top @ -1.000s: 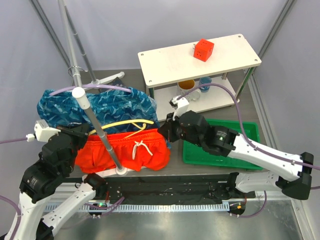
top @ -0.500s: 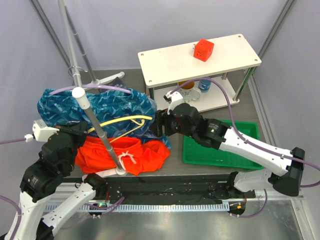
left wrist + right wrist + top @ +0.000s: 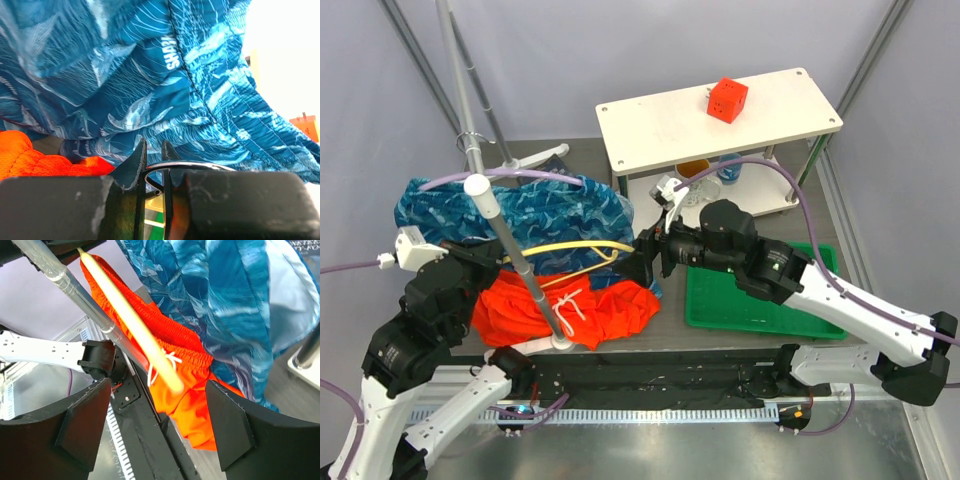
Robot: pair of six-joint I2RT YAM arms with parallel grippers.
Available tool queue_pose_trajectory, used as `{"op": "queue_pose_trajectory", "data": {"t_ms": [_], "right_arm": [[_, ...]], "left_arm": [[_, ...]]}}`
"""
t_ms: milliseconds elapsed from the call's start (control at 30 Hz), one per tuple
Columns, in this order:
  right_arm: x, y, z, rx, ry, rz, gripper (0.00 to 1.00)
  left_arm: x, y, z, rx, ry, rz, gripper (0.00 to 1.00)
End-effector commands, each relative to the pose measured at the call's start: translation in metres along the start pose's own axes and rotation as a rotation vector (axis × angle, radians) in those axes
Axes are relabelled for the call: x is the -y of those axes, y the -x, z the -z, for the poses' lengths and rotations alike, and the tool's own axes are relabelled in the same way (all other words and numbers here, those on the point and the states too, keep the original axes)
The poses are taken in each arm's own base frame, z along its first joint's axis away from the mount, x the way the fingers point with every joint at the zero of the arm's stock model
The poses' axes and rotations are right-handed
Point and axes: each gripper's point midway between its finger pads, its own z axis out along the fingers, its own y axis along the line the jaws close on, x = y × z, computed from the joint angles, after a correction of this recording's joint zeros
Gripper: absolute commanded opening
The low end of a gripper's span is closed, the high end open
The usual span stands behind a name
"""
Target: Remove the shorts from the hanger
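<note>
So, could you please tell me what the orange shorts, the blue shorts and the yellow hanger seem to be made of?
Orange shorts: likely matte mesh knit; fine grainy texture, gathered waistband. Blue shorts: thin smooth woven cloth, slight sheen, crisp folds. Yellow hanger: probably plastic, evenly smooth; painted wood is possible.

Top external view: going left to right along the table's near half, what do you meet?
Orange shorts → green tray. The blue-teal shorts, yellow hanger and right claw overlap the orange pair, so they are left out.
</note>
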Motion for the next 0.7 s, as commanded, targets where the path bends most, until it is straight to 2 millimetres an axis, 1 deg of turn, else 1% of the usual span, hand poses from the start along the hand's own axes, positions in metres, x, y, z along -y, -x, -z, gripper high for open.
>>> {"op": "queue_pose_trajectory", "data": {"t_ms": [0,33,133,233,333,367,400,533,567,633,667], "right_arm": [[-0.021,0.031,-0.004,0.057,0.096,0.099,0.82],[-0.02,0.027,-0.01,0.038,0.1,0.117,0.82],[-0.021,0.028,-0.011,0.007,0.108,0.14,0.81],[-0.024,0.027,-0.009,0.001,0.125,0.161,0.81],[-0.029,0.022,-0.009,-0.008,0.165,0.173,0.77],[-0.03,0.021,-0.009,-0.006,0.177,0.178,0.74],[-0.035,0.019,-0.009,-0.01,0.206,0.179,0.72],[-0.043,0.012,-0.014,-0.019,0.269,0.175,0.63],[-0.042,0.011,-0.015,-0.02,0.27,0.175,0.58],[-0.043,0.01,-0.018,-0.013,0.282,0.176,0.55],[-0.045,0.009,-0.021,-0.011,0.293,0.178,0.49]], "left_arm": [[0.03,0.016,0.006,0.027,-0.107,0.071,0.0],[0.031,0.015,0.007,0.022,-0.111,0.073,0.0],[0.036,0.01,0.007,-0.004,-0.124,0.086,0.0],[0.04,0.004,0.007,-0.036,-0.14,0.083,0.0],[0.044,0.003,0.009,-0.052,-0.158,0.086,0.0],[0.044,0.002,0.009,-0.056,-0.162,0.088,0.0],[0.045,0.001,0.01,-0.062,-0.164,0.09,0.0],[0.049,-0.008,0.008,-0.096,-0.18,0.084,0.0],[0.05,-0.009,0.007,-0.102,-0.18,0.082,0.0],[0.049,-0.012,0.006,-0.112,-0.177,0.072,0.0],[0.049,-0.013,0.005,-0.112,-0.173,0.07,0.0]]}}
